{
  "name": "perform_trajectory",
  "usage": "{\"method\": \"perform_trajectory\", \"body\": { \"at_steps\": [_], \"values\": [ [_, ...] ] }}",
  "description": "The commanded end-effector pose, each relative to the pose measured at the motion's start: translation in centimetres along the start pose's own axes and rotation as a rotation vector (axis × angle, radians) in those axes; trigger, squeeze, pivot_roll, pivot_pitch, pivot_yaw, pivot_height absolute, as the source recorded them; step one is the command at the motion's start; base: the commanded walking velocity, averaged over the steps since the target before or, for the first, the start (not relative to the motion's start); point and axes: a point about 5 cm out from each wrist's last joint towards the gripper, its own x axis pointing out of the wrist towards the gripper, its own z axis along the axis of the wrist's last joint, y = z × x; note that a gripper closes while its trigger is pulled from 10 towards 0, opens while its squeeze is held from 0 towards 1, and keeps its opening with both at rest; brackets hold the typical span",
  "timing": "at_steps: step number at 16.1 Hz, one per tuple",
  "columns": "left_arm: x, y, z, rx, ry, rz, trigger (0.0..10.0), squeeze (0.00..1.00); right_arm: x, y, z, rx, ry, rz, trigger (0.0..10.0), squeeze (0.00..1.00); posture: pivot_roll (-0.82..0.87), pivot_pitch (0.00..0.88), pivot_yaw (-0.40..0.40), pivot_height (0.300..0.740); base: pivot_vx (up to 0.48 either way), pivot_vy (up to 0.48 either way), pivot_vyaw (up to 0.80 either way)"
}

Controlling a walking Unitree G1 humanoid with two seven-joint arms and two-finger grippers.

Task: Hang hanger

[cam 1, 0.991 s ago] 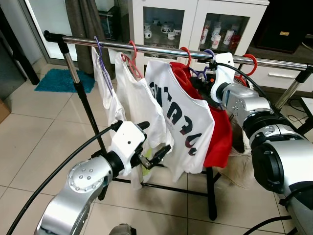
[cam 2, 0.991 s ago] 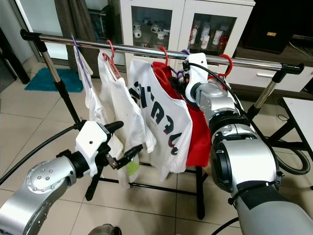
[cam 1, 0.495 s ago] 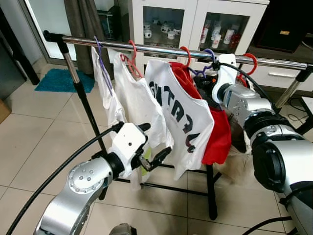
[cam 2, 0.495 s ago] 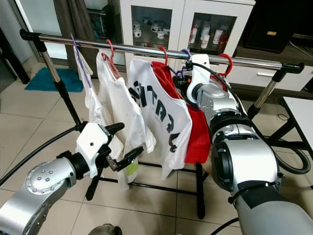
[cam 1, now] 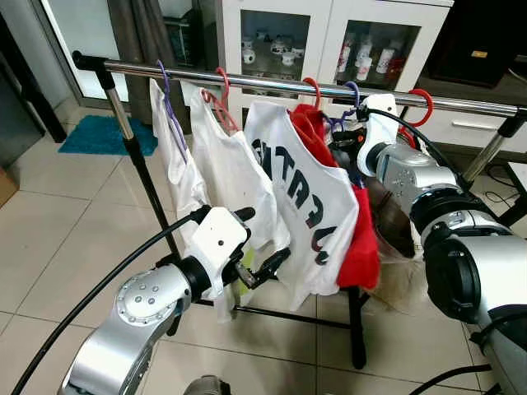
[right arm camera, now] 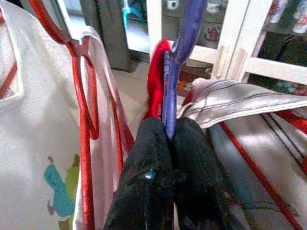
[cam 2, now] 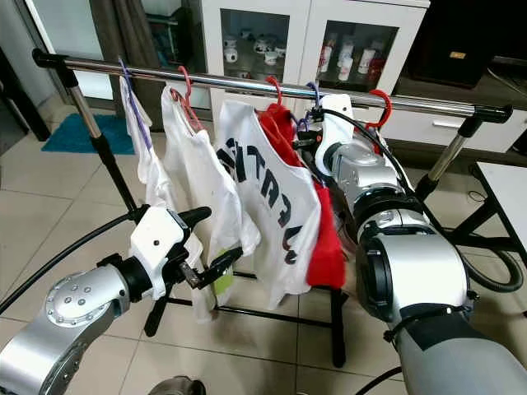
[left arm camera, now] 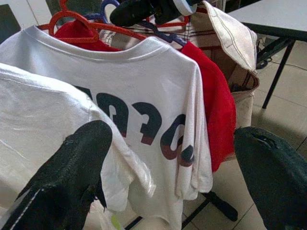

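A chrome rail (cam 1: 263,83) on a black stand carries several hangers with clothes. A purple hanger (right arm camera: 171,91) has its hook (cam 1: 352,88) curled at the rail, between a red hanger with a white lettered T-shirt (cam 1: 309,193) and another red hanger (cam 1: 423,103). My right gripper (right arm camera: 171,127) is shut on the purple hanger's neck, just below the rail (cam 2: 272,85). A red garment (cam 1: 362,247) hangs from it, behind the white shirt. My left gripper (cam 1: 262,239) is open, low in front of the white shirts (left arm camera: 144,96), holding nothing.
A white glass-door cabinet (cam 1: 329,41) with mugs stands behind the rail. A blue mat (cam 1: 107,136) lies on the tiled floor at the far left. A brown bag (cam 1: 397,234) sits behind the red garment. The stand's black leg (cam 1: 355,329) is below. A table edge (cam 1: 519,177) is at the right.
The white lettered shirt and the red garment have swung on the rail, uncovering the brown bag. My right gripper stays shut on the purple hanger at the rail; the left arm has barely moved.
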Motion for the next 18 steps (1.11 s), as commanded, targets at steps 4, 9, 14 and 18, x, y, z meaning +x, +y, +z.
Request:
{"method": "perform_trajectory", "body": {
  "at_steps": [4,9,14,18],
  "values": [
    [0.51,-0.16,0.35,0.001,-0.014,-0.016,10.0,1.00,0.01,0.18,1.34,0.009,-0.034,0.021,0.0,0.00,0.16,0.073,-0.015,0.740,0.000,0.000,0.00],
    [0.60,-0.20,0.40,0.003,-0.016,-0.017,10.0,1.00,0.09,0.48,1.37,-0.028,-0.045,0.038,0.0,0.00,0.16,0.070,-0.016,0.740,0.000,0.000,0.00],
    [0.73,-0.32,0.55,0.005,-0.018,-0.021,10.0,1.00,0.27,0.64,1.48,-0.014,-0.045,-0.009,10.0,1.00,0.16,0.080,-0.015,0.740,0.000,0.000,0.00],
    [0.61,-0.54,0.51,0.001,-0.012,-0.026,10.0,1.00,0.40,0.93,1.64,-0.021,-0.054,-0.017,10.0,1.00,0.16,0.095,-0.010,0.740,0.000,0.000,0.00]
  ]
}}
